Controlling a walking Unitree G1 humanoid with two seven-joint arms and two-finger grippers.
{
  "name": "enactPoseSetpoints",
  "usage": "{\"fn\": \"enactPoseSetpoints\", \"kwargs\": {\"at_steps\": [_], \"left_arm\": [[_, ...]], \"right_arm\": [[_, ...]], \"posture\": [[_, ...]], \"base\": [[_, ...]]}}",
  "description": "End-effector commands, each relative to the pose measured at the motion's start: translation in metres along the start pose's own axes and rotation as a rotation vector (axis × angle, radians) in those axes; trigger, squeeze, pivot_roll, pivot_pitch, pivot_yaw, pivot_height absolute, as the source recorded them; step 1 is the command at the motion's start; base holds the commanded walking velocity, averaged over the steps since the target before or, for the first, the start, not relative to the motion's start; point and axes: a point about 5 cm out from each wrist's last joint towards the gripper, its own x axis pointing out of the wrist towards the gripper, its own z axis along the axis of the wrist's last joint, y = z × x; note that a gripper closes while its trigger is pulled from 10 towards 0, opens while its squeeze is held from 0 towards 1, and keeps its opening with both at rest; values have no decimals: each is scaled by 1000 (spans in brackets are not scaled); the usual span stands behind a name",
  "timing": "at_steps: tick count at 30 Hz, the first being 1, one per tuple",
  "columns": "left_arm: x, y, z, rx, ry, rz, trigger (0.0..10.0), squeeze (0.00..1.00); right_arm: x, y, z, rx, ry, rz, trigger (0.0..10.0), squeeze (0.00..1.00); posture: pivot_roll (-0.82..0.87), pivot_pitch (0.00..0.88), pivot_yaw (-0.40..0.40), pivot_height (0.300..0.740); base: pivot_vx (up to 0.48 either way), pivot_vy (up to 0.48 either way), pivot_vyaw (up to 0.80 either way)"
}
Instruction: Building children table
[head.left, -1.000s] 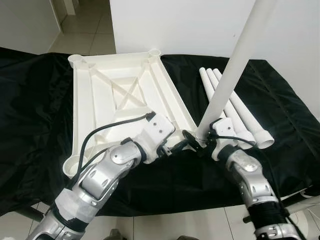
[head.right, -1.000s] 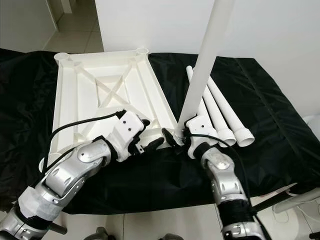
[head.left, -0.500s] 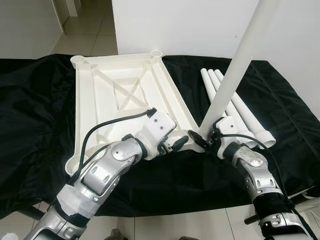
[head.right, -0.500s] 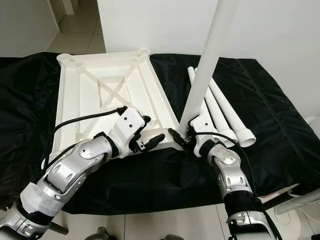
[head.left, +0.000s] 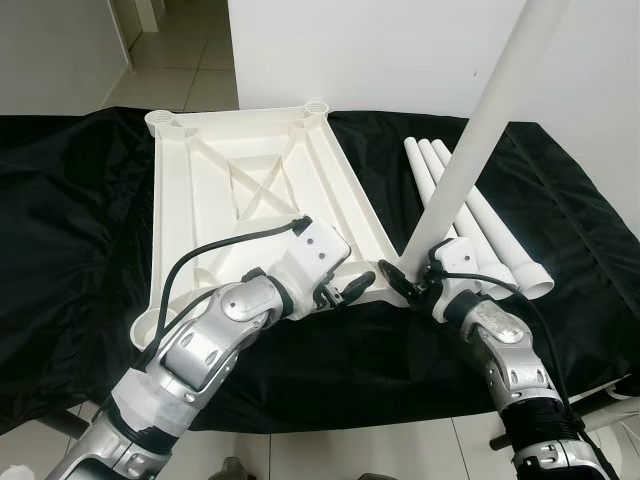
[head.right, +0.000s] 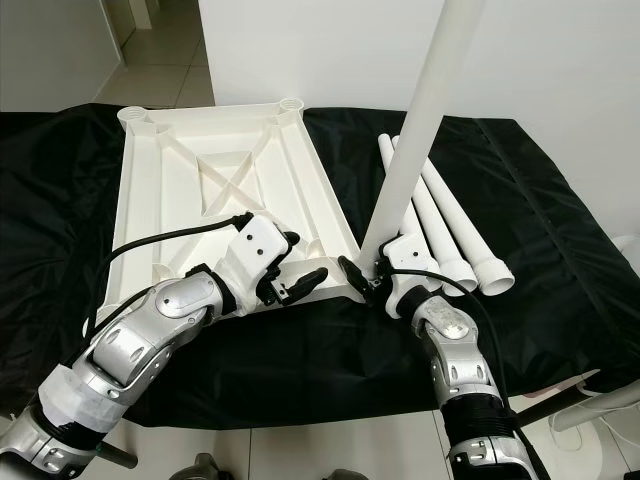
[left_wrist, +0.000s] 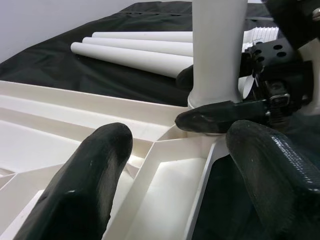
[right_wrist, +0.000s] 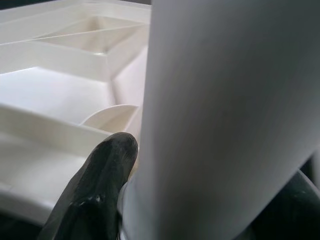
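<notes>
In the eye views the white leg is being brought more upright by the right gripper, clamped near its foot at the tabletop's near corner socket, while in the left wrist view the left gripper, fingers spread, is being held over that corner.

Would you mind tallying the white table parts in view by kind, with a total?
Tabletop, upside down on the black cloth: 1
Leg held upright at the tabletop's near right corner by the right gripper: 1
Legs lying on the cloth: 3
Total: 5
</notes>
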Motion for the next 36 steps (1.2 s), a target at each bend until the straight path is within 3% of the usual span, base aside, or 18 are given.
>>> {"fn": "enactPoseSetpoints", "kwargs": {"at_steps": [1, 8, 10, 15, 20, 26, 27, 36], "left_arm": [[1, -3, 0, 14, 1, -89, 10000, 0], [1, -2, 0, 16, -1, -78, 10000, 0], [1, -2, 0, 15, -1, -76, 10000, 0], [0, -1, -1, 14, 0, -72, 10000, 0], [1, -1, 0, 11, -4, -67, 10000, 0], [2, 1, 1, 15, -5, -69, 10000, 0], [2, 1, 1, 16, -4, -70, 10000, 0], [1, 3, 0, 17, -1, -67, 10000, 0]], "right_arm": [[-3, 0, -11, 49, 61, -91, 10000, 0], [-2, 19, -9, 149, 59, -416, 10000, 0], [-1, 25, -11, 181, 69, -448, 10000, 0], [1, 36, -12, 218, 85, -457, 10000, 0], [3, 50, -6, 219, 60, -379, 10000, 0], [-1, 45, 2, 179, 27, -366, 10000, 24], [-2, 43, 4, 183, 8, -356, 10000, 1000], [-6, 31, 9, 151, -35, -302, 10000, 1000]], "posture": [[-97, 0, -3, 740], [-93, 0, -17, 740], [-86, 0, -23, 740], [-88, 0, -21, 740], [-93, 0, -20, 740], [-99, 0, -12, 740], [-96, 0, -13, 740], [-98, 0, -6, 740]], "base": [[0, 0, 0], [0, 0, 0], [0, 0, 0], [0, 0, 0], [0, 0, 0], [0, 0, 0], [0, 0, 0], [0, 0, 0]]}}
